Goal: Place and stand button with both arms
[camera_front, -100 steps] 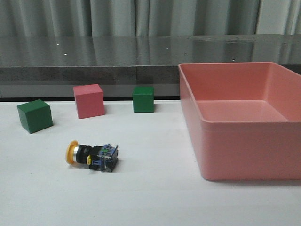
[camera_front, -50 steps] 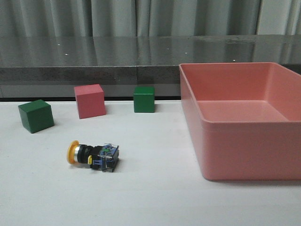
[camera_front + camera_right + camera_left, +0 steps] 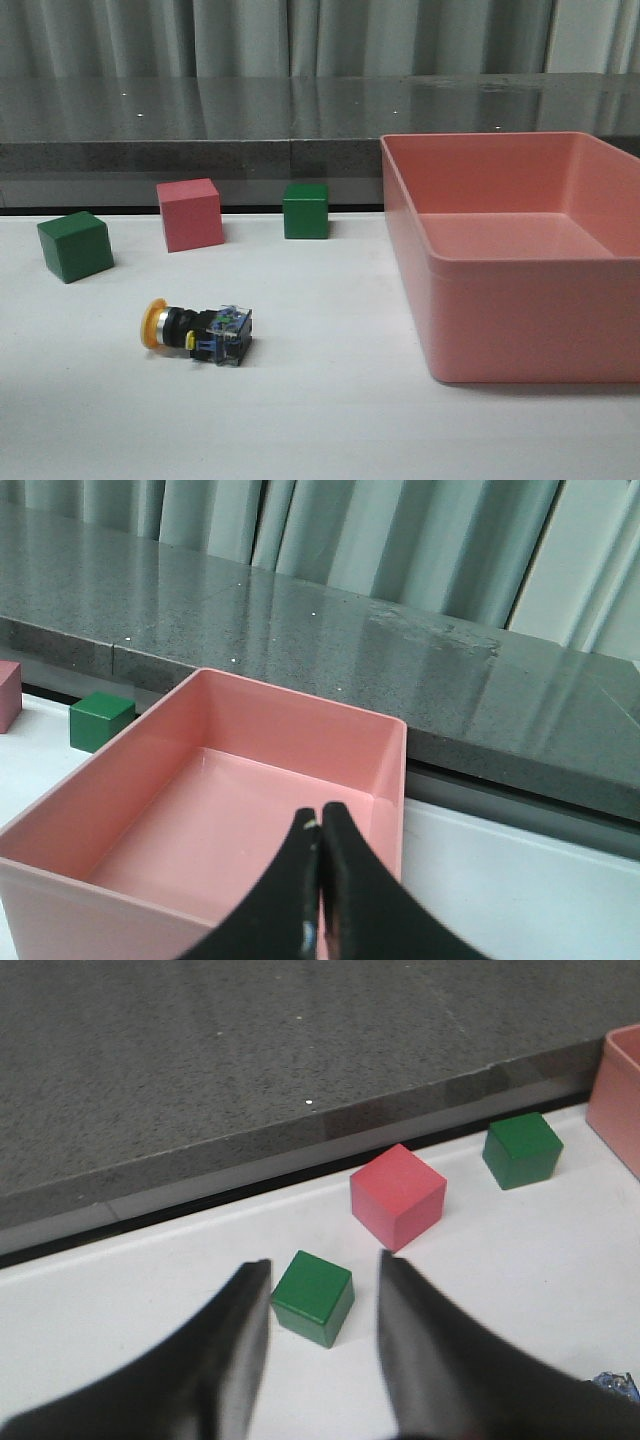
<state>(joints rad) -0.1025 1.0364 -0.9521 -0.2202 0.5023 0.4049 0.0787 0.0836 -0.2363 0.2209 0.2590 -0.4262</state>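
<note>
While the button (image 3: pixel 196 332) lies on its side on the white table (image 3: pixel 320 420), untouched, the left gripper (image 3: pixel 322 1290) is moving and opening, right gripper (image 3: pixel 320 832) closed empty above the pink bin (image 3: pixel 380 742).

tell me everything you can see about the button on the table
The button lies on its side on the white table, not standing. Its yellow mushroom cap points left, a black round body follows, and a clear-blue square base block with small blue and yellow bits faces right. It looks like plastic. Nothing but the table touches it; no gripper is near it in the front view. It sits nearer the camera than the cubes.
</note>
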